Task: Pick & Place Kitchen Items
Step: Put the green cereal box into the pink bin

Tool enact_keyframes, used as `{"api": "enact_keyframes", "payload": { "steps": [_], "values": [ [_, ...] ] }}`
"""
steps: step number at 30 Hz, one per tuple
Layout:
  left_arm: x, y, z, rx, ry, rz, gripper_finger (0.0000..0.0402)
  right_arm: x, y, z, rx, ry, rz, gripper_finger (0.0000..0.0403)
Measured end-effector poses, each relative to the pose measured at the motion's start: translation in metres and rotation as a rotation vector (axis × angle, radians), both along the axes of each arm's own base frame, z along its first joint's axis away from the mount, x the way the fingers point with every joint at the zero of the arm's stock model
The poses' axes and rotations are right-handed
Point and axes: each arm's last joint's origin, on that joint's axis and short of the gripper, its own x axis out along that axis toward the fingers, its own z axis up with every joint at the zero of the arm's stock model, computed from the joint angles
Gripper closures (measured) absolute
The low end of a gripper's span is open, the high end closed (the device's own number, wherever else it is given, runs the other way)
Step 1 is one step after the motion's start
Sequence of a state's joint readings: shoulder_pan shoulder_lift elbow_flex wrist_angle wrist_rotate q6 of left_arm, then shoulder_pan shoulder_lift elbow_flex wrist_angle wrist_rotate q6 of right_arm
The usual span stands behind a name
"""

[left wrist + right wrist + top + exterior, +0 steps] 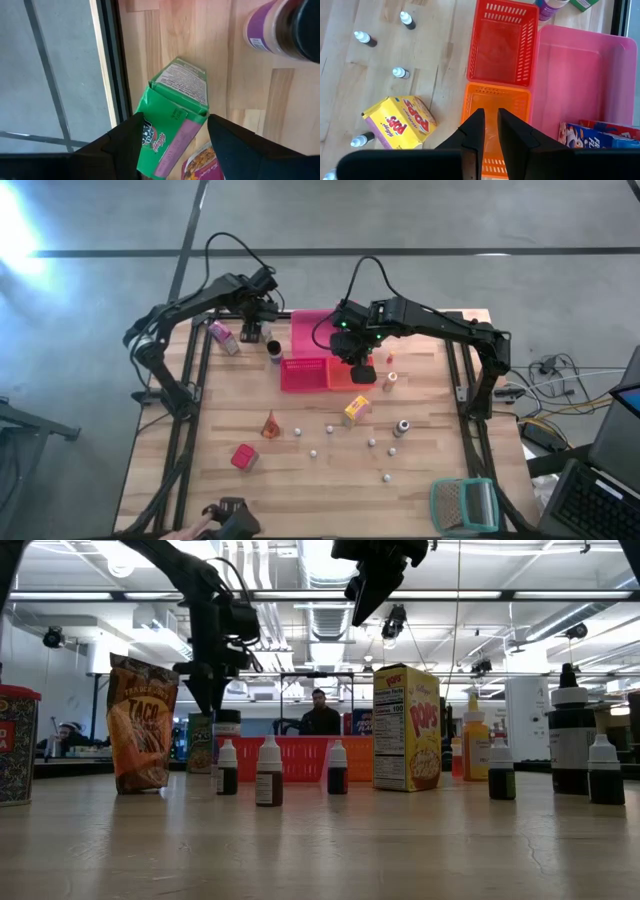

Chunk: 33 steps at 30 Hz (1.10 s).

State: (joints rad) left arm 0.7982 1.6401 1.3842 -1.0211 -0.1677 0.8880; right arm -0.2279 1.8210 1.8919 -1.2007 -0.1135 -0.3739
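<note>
Holding blue carton (600, 136), pink tray (580, 75)

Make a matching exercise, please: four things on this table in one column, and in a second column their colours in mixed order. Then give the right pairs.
Things:
1. large tub
2. Pops cereal box
3. carton between the left pincer's fingers
4. small basket under the right pincer

Colours:
A. orange
B. green
C. pink
D. yellow

Right pairs: 1-C, 2-D, 3-B, 4-A
</note>
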Motion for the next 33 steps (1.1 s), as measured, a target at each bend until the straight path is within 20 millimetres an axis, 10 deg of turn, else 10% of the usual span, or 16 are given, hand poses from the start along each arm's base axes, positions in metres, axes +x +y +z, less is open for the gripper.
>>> {"api": "enact_keyframes", "payload": {
  "steps": [33],
  "values": [
    [0.006,0.007,-0.022,-0.011,0.095,-0.092,0.0179,0.000,0.000,0.000,-0.001,-0.001,0.001,0.0281]
  ]
}}
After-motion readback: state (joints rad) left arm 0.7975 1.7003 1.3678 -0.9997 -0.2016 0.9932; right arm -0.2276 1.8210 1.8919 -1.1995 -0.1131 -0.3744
